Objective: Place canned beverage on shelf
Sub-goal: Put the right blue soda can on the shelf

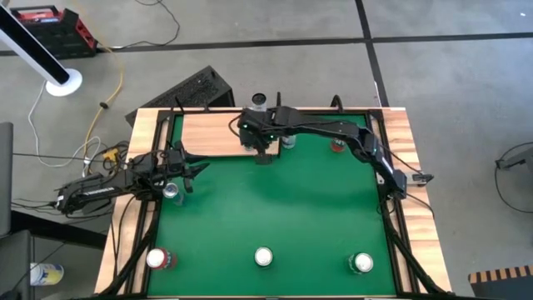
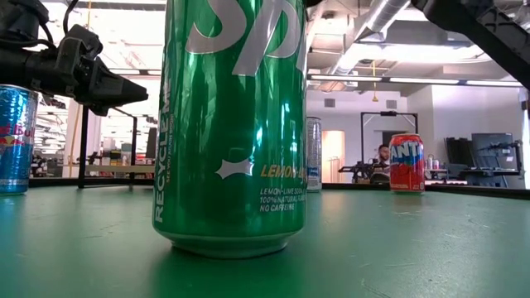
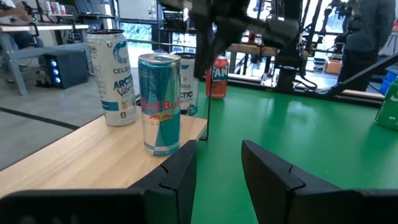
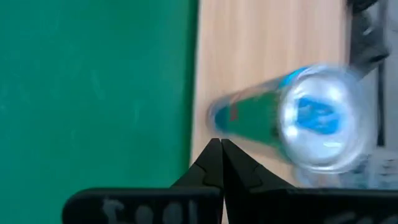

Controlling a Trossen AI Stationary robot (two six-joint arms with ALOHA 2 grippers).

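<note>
The shelf [image 1: 212, 133] is a pale wooden board at the table's far left. A blue-and-silver can [image 3: 160, 102] stands upright on its base near the shelf's edge, and its blue-tabbed top [image 4: 317, 118] shows in the right wrist view. My right gripper [image 4: 221, 149] is shut and hangs above the shelf's edge [image 1: 263, 154] beside this can, holding nothing. A white can [image 3: 112, 78] stands farther along the shelf. At the table's left side, my left gripper [image 3: 217, 168] is open, points level toward the shelf, and has nothing between its fingers.
A big green can [image 2: 236, 124] stands at the near edge, with a red can [image 1: 158, 260] and another green one [image 1: 362, 263] to either side. A blue can [image 2: 15, 136] stands by my left gripper. An orange-labelled red can [image 2: 406, 163] and a silver can [image 1: 287, 140] stand at the back.
</note>
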